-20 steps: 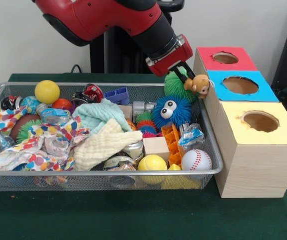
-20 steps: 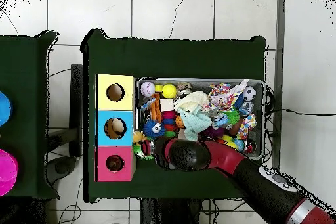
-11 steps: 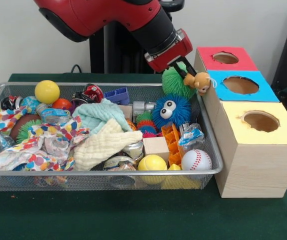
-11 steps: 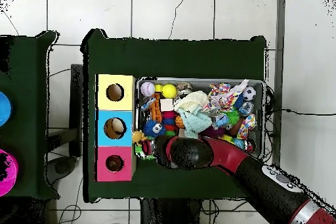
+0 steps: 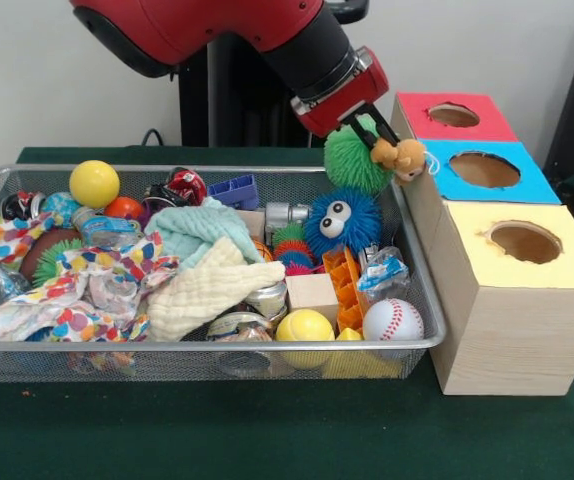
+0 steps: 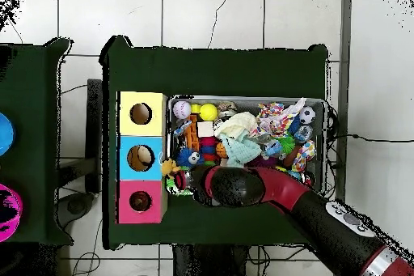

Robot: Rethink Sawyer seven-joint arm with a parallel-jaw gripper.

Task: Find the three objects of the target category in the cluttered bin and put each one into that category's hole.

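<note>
In the front view, the silver wire-mesh bin (image 5: pixel 407 265) spread across the left, heaped with cloths, balls and toys. At its far right corner the small brown plush bear (image 5: pixel 399 157) hung against the green spiky ball, just beside the blue-topped wooden box (image 5: pixel 487 172). It looked light, soft and squashy, best pinched across its body or head. The red and black arm slanted down from the upper left, its black gripper (image 5: pixel 370 136) clenched on the bear.
</note>
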